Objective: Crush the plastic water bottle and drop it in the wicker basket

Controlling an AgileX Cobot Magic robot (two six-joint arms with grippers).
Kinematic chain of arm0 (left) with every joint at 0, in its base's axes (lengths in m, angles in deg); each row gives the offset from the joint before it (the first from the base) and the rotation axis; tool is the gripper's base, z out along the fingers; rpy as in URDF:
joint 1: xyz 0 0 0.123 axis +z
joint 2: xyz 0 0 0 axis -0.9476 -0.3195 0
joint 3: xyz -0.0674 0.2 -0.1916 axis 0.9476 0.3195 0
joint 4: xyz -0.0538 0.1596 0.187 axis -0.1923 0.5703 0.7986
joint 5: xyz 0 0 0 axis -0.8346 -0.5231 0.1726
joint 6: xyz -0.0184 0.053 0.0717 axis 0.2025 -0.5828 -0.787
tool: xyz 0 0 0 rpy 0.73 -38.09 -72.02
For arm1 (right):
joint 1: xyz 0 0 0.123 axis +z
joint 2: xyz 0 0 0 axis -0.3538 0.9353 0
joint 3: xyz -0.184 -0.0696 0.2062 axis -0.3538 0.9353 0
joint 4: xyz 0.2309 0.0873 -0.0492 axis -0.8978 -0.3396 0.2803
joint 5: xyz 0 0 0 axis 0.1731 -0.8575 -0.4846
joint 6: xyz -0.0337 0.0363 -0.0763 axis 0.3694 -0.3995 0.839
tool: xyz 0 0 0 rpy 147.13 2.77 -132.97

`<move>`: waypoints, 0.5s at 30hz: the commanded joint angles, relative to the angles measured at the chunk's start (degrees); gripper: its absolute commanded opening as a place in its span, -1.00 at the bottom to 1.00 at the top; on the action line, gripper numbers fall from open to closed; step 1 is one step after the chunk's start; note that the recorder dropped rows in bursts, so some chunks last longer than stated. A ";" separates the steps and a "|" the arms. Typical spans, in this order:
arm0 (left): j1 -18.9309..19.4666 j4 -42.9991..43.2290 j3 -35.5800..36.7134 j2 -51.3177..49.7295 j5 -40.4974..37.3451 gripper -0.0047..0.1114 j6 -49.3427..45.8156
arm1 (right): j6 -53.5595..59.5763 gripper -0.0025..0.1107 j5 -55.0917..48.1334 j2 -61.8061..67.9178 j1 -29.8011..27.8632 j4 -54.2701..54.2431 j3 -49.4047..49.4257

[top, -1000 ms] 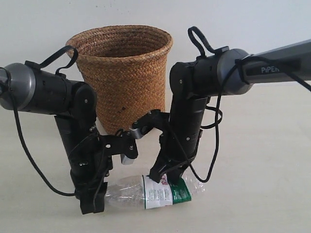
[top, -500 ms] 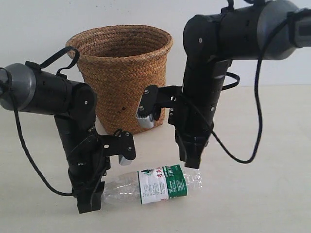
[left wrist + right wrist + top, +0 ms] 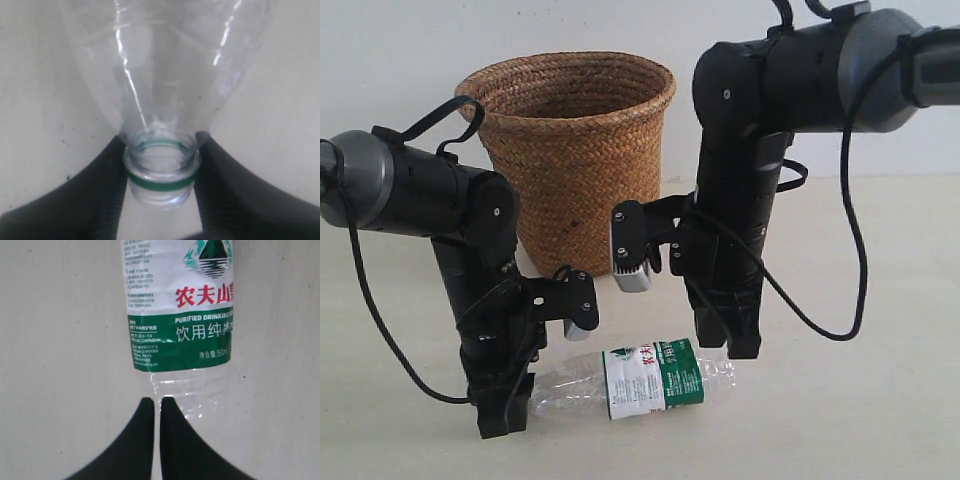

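Bottle: the plastic water bottle (image 3: 642, 379) lies on its side on the table (image 3: 880, 400), in front of the wicker basket (image 3: 575, 150), neck toward my left gripper (image 3: 505, 412).
Left fingers: I pinch the neck at its green ring, one finger on each side.
Right fingers: my right gripper (image 3: 744, 347) is pressed nearly together and holds nothing; it hangs over the clear base end past the label.
Room: bare table lies to the right of and in front of the bottle.
Change: a second ago my right fingers clamped the label; now they are off it.
Hidden: my arms hide part of the basket's base.
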 commanded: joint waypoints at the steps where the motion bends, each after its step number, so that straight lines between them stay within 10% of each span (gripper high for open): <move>1: 0.14 0.15 -0.15 0.10 0.10 -0.85 -0.34 | -1.45 -0.96 1.40 0.70 0.13 -0.35 0.34; 15: 1.02 -1.90 0.83 0.10 2.31 -0.85 -0.22 | -1.45 -0.96 8.35 1.44 0.13 -1.20 0.34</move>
